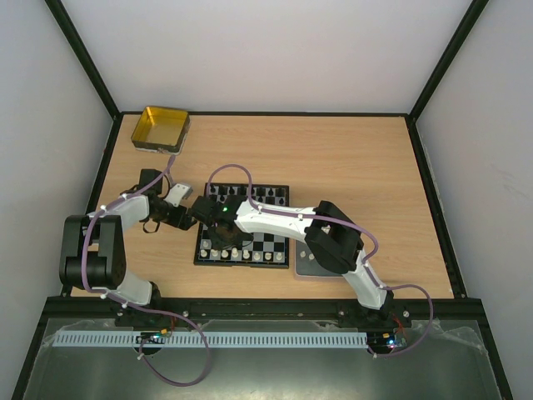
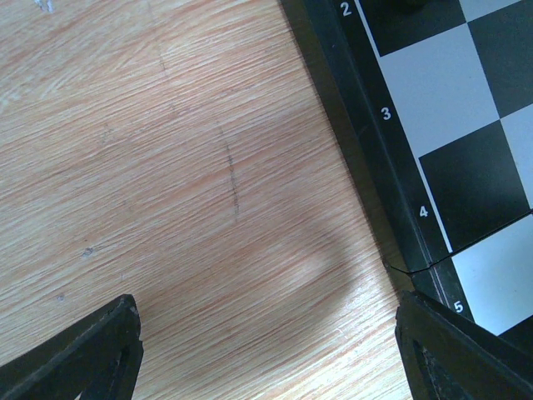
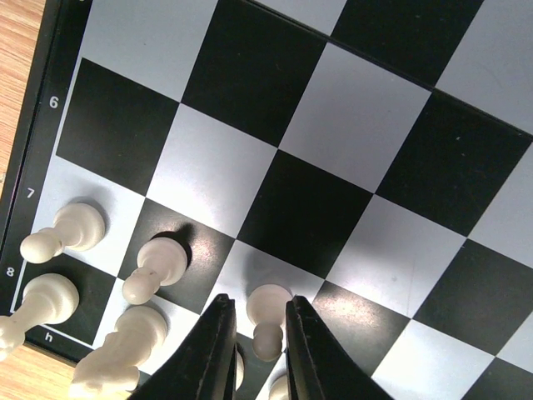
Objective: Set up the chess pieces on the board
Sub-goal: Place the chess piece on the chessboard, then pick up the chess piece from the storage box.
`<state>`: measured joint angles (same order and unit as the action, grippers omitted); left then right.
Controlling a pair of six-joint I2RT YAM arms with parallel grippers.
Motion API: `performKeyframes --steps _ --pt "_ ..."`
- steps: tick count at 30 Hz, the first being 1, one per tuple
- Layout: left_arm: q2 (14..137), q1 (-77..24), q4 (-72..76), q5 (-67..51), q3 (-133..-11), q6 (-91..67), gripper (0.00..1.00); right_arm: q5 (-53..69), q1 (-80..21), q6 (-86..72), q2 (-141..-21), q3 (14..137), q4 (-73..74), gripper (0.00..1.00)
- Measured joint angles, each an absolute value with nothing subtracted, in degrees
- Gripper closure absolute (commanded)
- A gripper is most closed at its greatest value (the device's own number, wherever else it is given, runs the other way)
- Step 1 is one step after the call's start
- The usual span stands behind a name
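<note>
The board (image 1: 266, 243) lies mid-table; it also shows in the right wrist view (image 3: 316, 142) and its numbered left border in the left wrist view (image 2: 366, 125). Black chess pieces (image 1: 250, 193) stand on its far row, white pieces (image 1: 229, 250) on its near rows. My right gripper (image 1: 215, 223) hangs over the board's left side. In its wrist view its jaws (image 3: 256, 302) stand narrowly apart either side of an upright white pawn (image 3: 268, 321), with a slight gap on the left. More white pieces (image 3: 158, 262) stand beside it. My left gripper (image 2: 271, 358) is wide open and empty over bare table by the board's left edge.
A yellow square tin (image 1: 161, 129) stands at the far left corner. A grey tray (image 1: 310, 267) lies right of the board, partly under my right arm. The two grippers are close together (image 1: 190, 215) at the board's left edge. Black frame rails bound the table.
</note>
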<state>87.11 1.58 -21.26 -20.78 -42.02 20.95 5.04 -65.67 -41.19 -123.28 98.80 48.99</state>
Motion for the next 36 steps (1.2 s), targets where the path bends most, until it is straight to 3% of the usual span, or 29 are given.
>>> performKeyframes --steps 4,18,29,36 --pt "87.1 1.6 -21.3 -20.8 -42.0 20.9 0.17 5.0 -65.7 -41.4 -123.3 98.8 49.0 0.76" --pt "87.1 1.6 -21.3 -20.8 -42.0 20.9 0.17 -0.3 -64.1 -42.0 -119.5 98.4 50.2 0.76" --pt "87.1 1.6 -21.3 -21.0 -42.0 21.0 0.16 -4.7 -45.1 -45.5 -86.8 69.3 47.8 0.75" --pt "87.4 1.6 -21.3 -21.1 -42.0 21.0 0.17 -1.9 -44.1 -46.8 -83.4 55.3 46.2 0.76"
